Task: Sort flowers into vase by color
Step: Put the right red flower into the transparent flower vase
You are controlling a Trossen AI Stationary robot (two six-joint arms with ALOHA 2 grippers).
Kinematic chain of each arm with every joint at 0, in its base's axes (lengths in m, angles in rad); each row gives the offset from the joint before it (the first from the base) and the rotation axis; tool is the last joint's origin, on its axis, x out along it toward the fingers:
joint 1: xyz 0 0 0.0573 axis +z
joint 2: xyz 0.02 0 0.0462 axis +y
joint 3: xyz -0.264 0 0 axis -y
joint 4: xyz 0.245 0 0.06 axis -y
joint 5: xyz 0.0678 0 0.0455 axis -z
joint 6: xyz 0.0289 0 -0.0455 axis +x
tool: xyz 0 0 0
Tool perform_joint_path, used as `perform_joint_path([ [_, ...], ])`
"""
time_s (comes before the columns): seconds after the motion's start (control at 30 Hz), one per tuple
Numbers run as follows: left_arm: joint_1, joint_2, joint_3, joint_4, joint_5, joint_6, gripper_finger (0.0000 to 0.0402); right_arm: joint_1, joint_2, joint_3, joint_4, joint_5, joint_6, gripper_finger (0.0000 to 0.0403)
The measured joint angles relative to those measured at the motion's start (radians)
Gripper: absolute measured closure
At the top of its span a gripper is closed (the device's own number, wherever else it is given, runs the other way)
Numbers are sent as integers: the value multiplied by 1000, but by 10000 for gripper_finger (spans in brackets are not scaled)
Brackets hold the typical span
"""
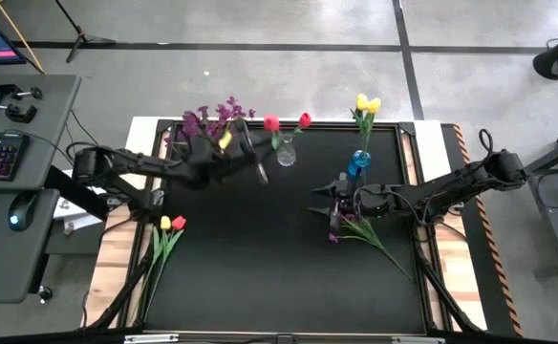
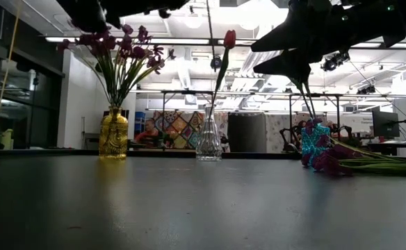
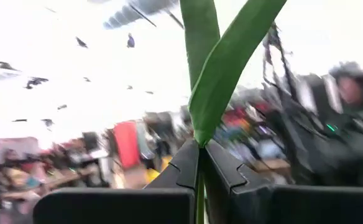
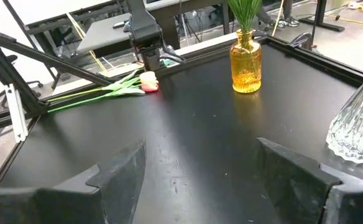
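My left gripper hangs above the table between the yellow vase of purple sprays and the clear vase. It is shut on a green-stemmed flower. A red tulip head shows just beyond it. Another red tulip stands with its stem in the clear vase. Yellow tulips stand in the blue vase. My right gripper is open, above the table beside purple sprays that lie flat. My left gripper pinches the flower's green stem between its two shut fingers, just below where a long leaf branches off. The stem runs straight out past the fingertips. The flower is lifted clear of the table.
A yellow and a red tulip lie on the table's left part, also in the right wrist view. The three vases stand in a row near the far edge. The middle and near parts of the black mat are bare.
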Motion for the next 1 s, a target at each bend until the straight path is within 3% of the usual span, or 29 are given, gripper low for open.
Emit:
perform_joint_path([
  [0.2,186,0,43,-66,71,-175,401,0,0,0,0,30,-7,116],
  [0.43,302,0,49,-100,99,-268,401,0,0,0,0,49,-7,116],
  [0.7,324,100,49,-89,160,-297,401,0,0,0,0,54,1,116],
  [1.0,323,170,49,-2,157,-298,401,0,0,0,0,55,-2,116],
])
